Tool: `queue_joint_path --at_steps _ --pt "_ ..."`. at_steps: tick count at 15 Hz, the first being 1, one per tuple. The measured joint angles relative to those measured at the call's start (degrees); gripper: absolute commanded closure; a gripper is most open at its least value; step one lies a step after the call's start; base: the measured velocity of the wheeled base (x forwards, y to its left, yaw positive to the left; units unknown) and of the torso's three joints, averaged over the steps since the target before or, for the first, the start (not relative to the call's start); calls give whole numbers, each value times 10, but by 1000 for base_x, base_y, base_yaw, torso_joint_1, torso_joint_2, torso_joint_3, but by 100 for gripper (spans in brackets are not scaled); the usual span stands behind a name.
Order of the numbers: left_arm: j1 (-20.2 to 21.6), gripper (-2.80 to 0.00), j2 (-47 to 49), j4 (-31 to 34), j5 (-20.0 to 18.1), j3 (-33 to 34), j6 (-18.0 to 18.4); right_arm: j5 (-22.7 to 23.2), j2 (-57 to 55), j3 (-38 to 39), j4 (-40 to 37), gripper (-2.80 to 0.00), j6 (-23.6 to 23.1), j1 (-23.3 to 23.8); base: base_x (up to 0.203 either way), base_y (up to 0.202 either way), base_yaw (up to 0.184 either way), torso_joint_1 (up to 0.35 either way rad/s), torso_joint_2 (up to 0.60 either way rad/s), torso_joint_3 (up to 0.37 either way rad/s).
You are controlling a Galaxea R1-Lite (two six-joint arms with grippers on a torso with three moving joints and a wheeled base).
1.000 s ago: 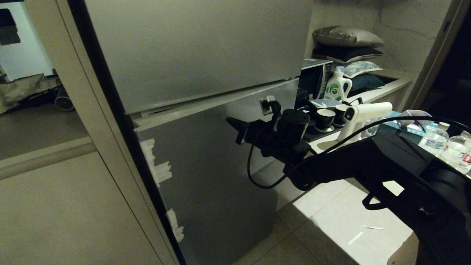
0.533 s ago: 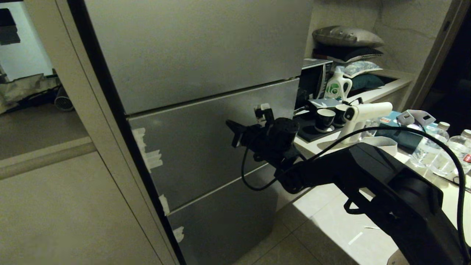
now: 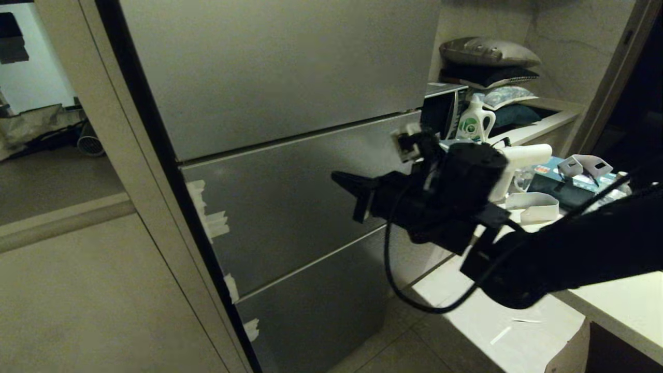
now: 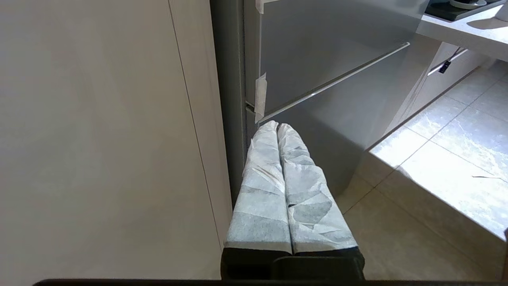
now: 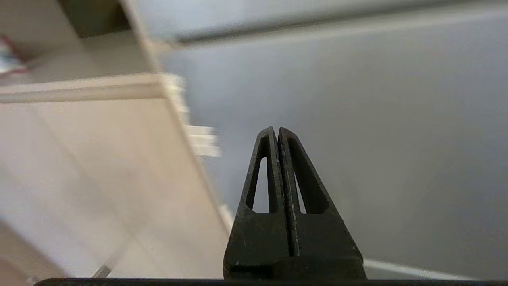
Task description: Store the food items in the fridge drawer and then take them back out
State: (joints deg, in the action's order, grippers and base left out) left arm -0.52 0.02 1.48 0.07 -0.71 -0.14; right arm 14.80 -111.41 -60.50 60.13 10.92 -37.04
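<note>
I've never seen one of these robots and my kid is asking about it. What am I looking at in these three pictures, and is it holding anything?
It is a wheeled robot with two arms, each ending in a claw. The wide picture comes from a camera on its head, looking down at a grey steel fridge with all its fronts shut. The black arm reaching in from the right is its right arm; the right claw hangs in front of the fridge, pinched shut and holding nothing. The other two pictures come from small cameras on the wrists, looking along the fingers. One shows the right claw close up. The other shows the left claw, its fingers wrapped in white paper, shut and empty, low by the fridge's edge. On the counter to the right stand a detergent bottle and a white spray gun. No food is in sight.
</note>
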Motion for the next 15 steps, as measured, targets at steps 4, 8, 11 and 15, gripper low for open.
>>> queue_joint_path --at_steps 4,8,11,15 --pt "0 0 0 0 0 0 0 -22 207 101 -102 0 3 42 0 0 0 0 0 0" --pt "0 0 0 0 0 0 0 -122 376 223 -186 0 14 104 0 0 0 0 0 0" --pt "0 0 0 0 0 0 0 -145 509 286 -274 0 -2 191 0 0 0 0 0 0" --pt "0 0 0 0 0 0 0 -107 726 380 -440 0 -40 302 0 0 0 0 0 0"
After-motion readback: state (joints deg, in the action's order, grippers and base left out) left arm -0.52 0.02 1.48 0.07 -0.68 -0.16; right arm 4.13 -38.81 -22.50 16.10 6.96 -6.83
